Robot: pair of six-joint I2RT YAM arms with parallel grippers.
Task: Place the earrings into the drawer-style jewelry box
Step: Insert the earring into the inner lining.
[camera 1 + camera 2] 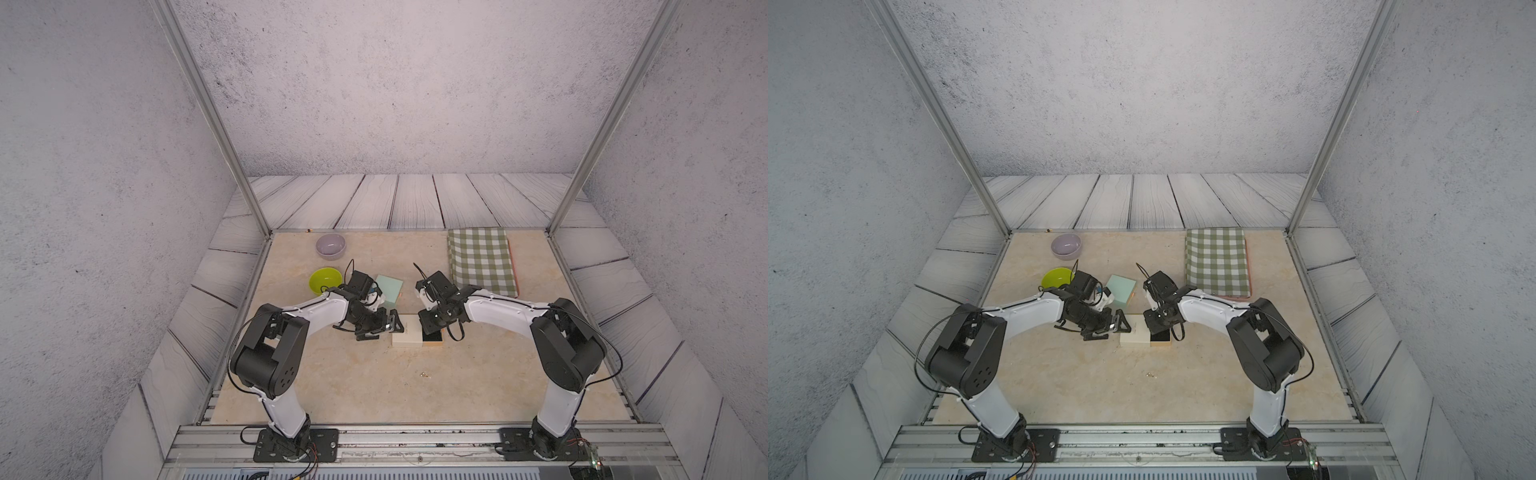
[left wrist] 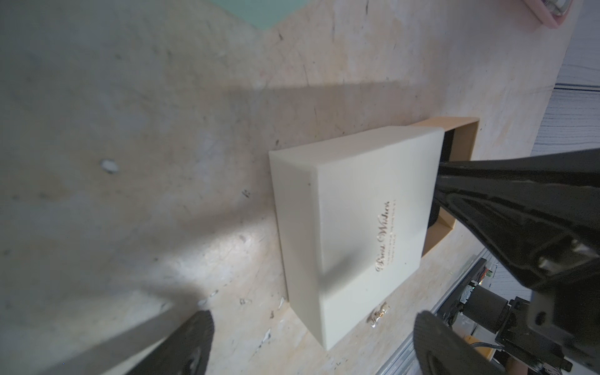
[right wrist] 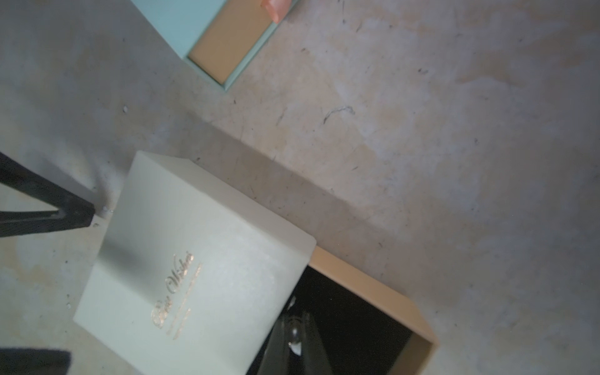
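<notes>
Beige tabletop (image 1: 332, 374) inside grey walls. Left gripper (image 1: 392, 325), jaws spread wide, just left of cream jewelry box (image 1: 406, 336). Right gripper (image 3: 293, 337), closed on an earring (image 3: 294, 332), over open black drawer (image 3: 357, 315). Another earring (image 1: 424, 375) lying nearer the bases.

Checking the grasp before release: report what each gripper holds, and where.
Right gripper pinches a small earring at its fingertips; which part is unclear. Left gripper holds nothing.
</notes>
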